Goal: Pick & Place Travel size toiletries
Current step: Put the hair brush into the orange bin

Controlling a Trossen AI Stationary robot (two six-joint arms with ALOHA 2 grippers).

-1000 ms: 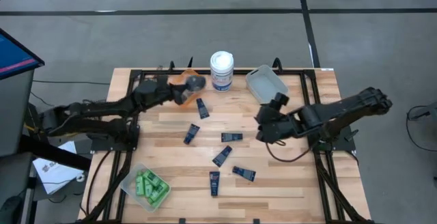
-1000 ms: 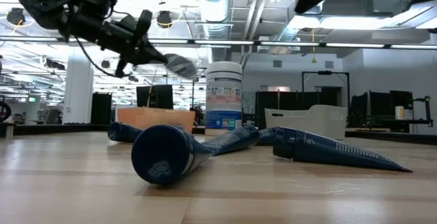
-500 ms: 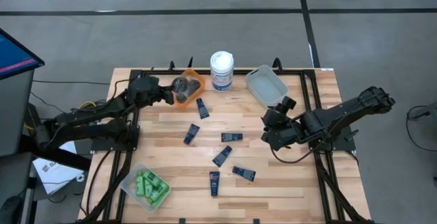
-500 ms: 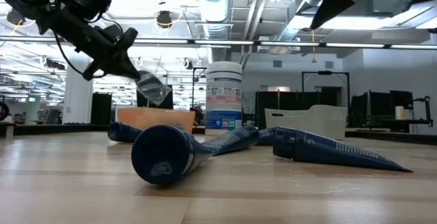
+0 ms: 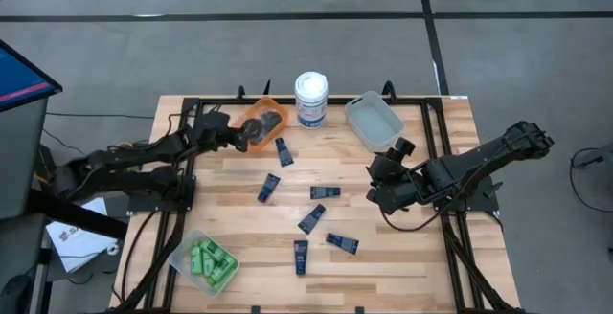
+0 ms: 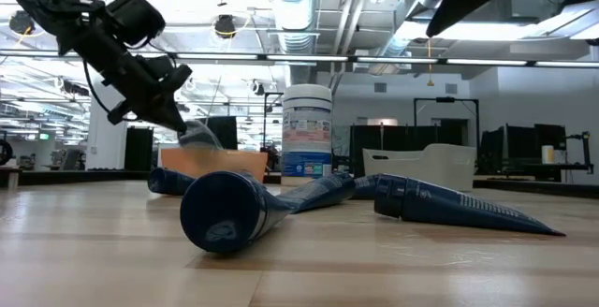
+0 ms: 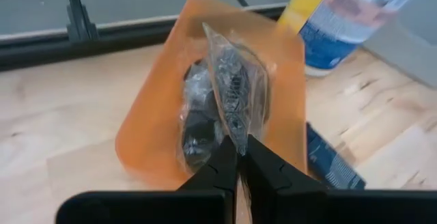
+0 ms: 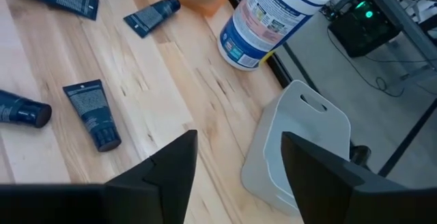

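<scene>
The orange bin [image 5: 262, 123] at the counter's [image 5: 402, 247] far edge holds dark pots in a clear bag [image 7: 232, 91]. The clear bin [image 5: 203, 262] near the front left corner holds green bottles [image 5: 213, 260] — too bunched to count. The grey bin [image 5: 374, 118] looks empty. The left fingers [image 7: 237, 157] are pinched shut on the bag's edge, over the orange bin. The right fingers [image 8: 239, 157] are apart, gripping nothing, above the counter's right side. Six navy tubes [image 5: 325, 192] lie loose mid-counter — beside one white tub [image 5: 310, 99].

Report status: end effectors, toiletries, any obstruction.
Left end effector shut on pouch over orange bin. Right end effector open, empty. Navy tubes loose on table. Nothing blocking.
</scene>
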